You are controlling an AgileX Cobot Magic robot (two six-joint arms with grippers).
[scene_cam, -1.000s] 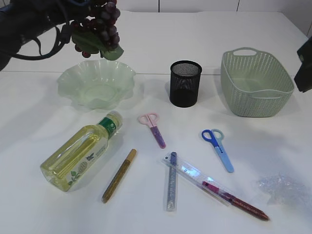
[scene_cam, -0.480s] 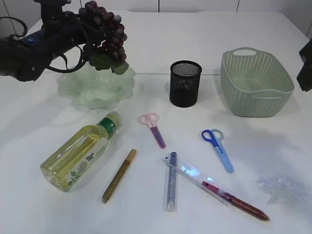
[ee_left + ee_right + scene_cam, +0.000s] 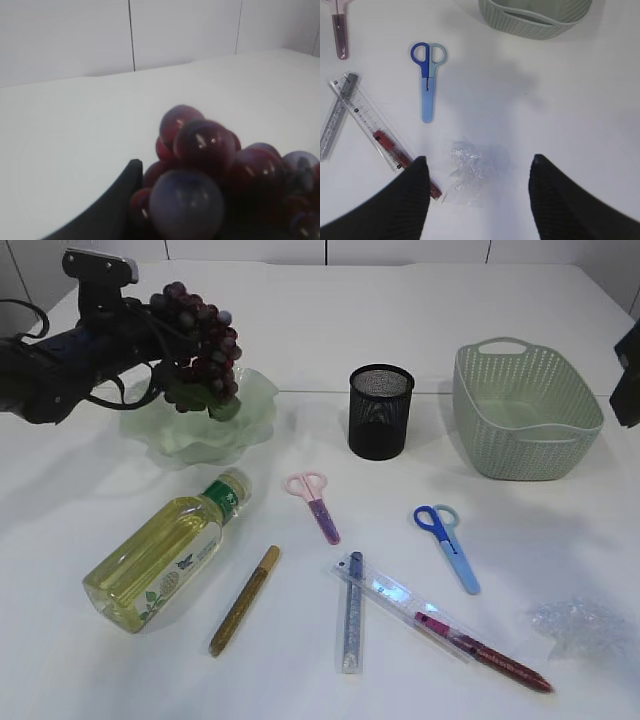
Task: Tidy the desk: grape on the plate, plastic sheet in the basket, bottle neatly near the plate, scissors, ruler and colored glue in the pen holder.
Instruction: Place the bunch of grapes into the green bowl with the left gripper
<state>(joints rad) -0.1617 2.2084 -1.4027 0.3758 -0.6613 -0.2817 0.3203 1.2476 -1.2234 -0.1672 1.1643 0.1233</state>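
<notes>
Crumpled plastic sheet [image 3: 580, 628] lies nearest, at the table's front right corner, clear and shiny. The right gripper [image 3: 476, 192] hangs above it with both dark fingers spread wide and nothing between them. Left of the sheet, a transparent ruler [image 3: 400, 602] lies over a red glitter glue pen [image 3: 490, 655] and against a silver one [image 3: 352, 612]; a gold glue pen [image 3: 244, 600] lies alone further left. A bottle [image 3: 165, 550] of yellowish liquid with a green cap rests on its side at the front left. Further back are blue scissors [image 3: 447, 545] and smaller pink scissors [image 3: 315, 502], well apart. Behind them stand the black mesh pen holder [image 3: 380, 411] and, to its right, the pale green woven basket [image 3: 525, 405]. At the far left, the grape [image 3: 198, 340], a bunch of dark red and purplish berries with a green leaf, hangs from the left gripper [image 3: 150, 325], which clasps its top. The bunch hovers over the frilled pale green plate [image 3: 255, 410]; whether it touches the plate cannot be told.
</notes>
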